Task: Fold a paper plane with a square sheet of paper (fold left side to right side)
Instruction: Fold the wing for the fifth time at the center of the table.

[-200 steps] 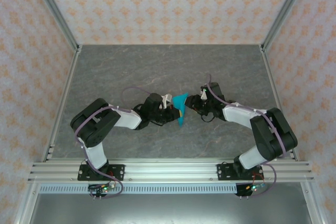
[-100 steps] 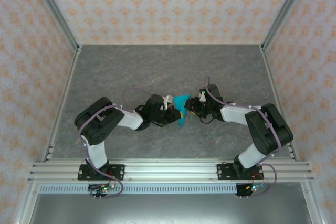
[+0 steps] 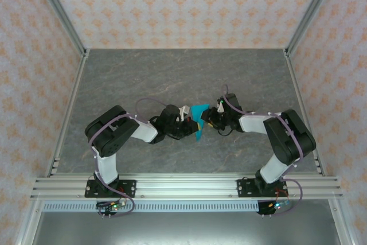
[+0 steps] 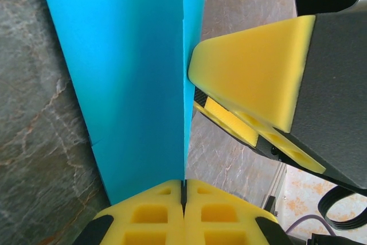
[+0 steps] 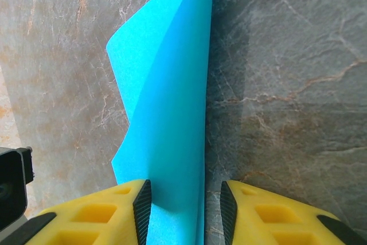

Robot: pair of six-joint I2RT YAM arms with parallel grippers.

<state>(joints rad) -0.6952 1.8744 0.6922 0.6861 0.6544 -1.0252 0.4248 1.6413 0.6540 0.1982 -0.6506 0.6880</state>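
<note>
Overhead view: two black-and-white robot arms reach in from the near edge of a grey marble-look bench [image 3: 172,73] and meet near its centre. Btwn them is a small piece of blue paper [image 3: 198,120], folded narrow and tapering toward the near edge. The L gripper [image 3: 188,122] comes at it from the left, the R gripper [image 3: 208,120] from the right. Both are right up against the paper. Walls w/ orange-patterned wallpaper [image 3: 183,4] close in the bench on three sides. An aluminium rail [image 3: 183,186] carries the arm bases.

L wrist cam: the L gripper's yellow fingers [image 4: 143,216] are pressed together at the bottom of the frame w/ no gap. The paper's edge is pinched in the seam btwn them. The paper rises off the bench as a tall blue panel w/ a straight vertical edge on its right side. Just beside that edge is one of the R gripper's yellow fingers [image 4: 252,67], w/ the second one lower and behind it.

R wrist cam: the R gripper's fingers [image 5: 114,216] stand apart, one on each side of the paper, not clamped. The paper runs up btwn them, close against the finger on the frame's left. A strip of grey bench shows btwn the paper and the other finger. An angled flap sticks out to the frame's left.
</note>
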